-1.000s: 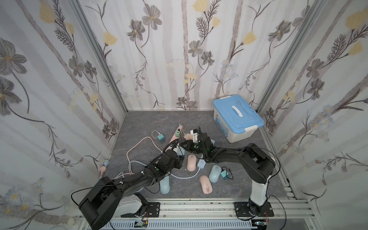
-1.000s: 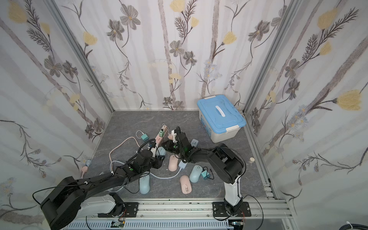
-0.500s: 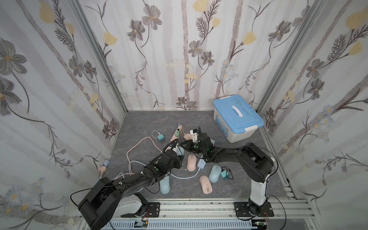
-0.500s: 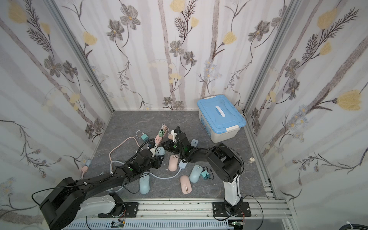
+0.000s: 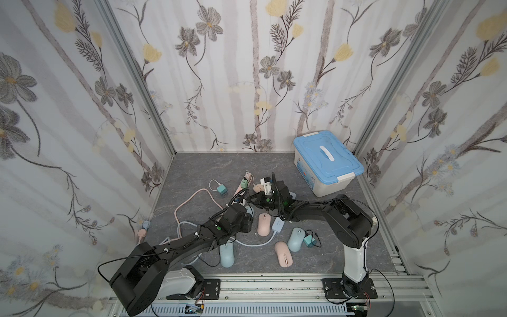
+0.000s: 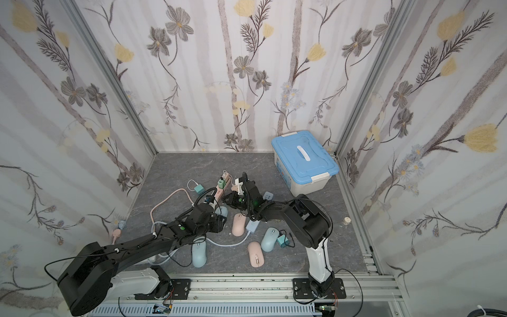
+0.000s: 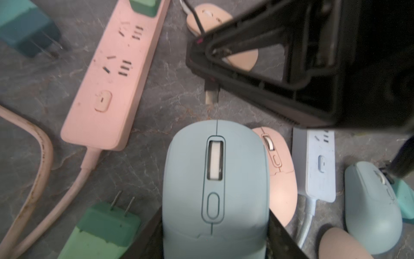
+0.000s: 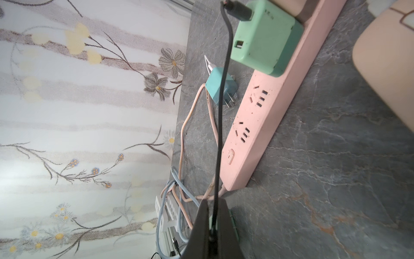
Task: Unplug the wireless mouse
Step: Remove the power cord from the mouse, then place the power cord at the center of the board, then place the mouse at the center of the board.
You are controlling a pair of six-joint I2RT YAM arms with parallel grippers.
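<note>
left wrist: blue mouse (image 7: 215, 179) partly cropped

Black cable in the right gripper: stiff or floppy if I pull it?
Probably floppy: the cable is thin and bows between the right gripper and the green charger. Its far end is plugged in there, so a hard pull may tug the charger or drag the pink strip.

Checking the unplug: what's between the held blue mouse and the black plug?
Bare table only, in the left wrist view; plug and mouse are apart.
</note>
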